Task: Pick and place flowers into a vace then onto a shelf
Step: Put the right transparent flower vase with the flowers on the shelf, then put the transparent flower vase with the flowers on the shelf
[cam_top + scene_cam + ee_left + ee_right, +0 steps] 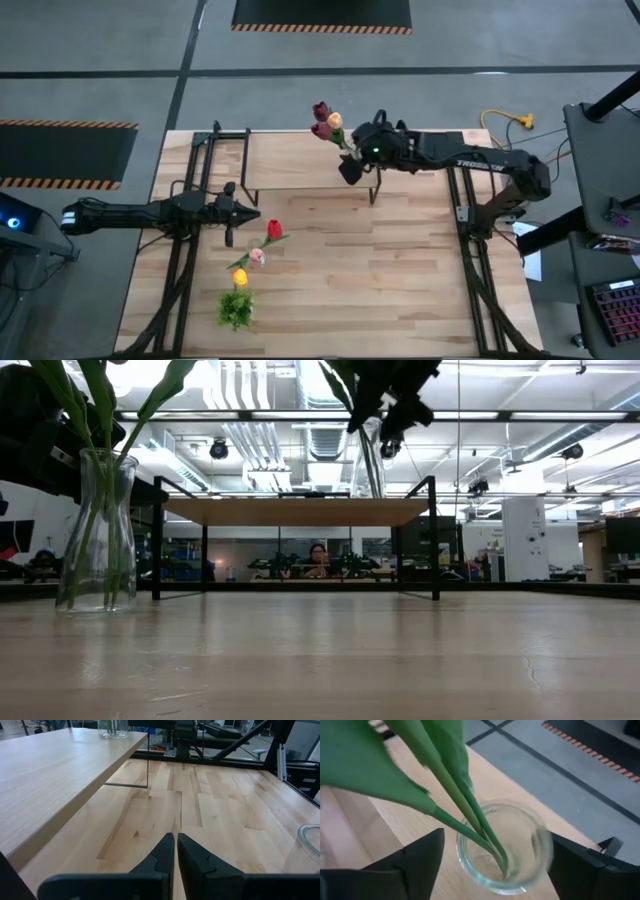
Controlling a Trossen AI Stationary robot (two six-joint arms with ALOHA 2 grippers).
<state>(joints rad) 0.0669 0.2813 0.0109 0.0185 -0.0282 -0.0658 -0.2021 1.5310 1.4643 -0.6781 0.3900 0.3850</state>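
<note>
Vase [504, 851] with upright flowers [328, 122] is being straddled by the open right end effector [492, 865] over the shelf [300, 160].

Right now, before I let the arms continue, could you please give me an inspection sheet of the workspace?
Surface: light-wood table, bare in the middle.
Job's things: shelf at the far edge; a glass vase stands on it, holding maroon, cream and pink flowers. A second vase on the table holds green stems; red tulip, pink tulip and yellow tulip show near it.
Clutter: leafy tuft near the front edge.
Grippers: right gripper at the vase on the shelf; left gripper shut, empty, low over the table.
Cables: yellow cable on the floor.
Surroundings: a person far behind; keyboard at the right.
</note>
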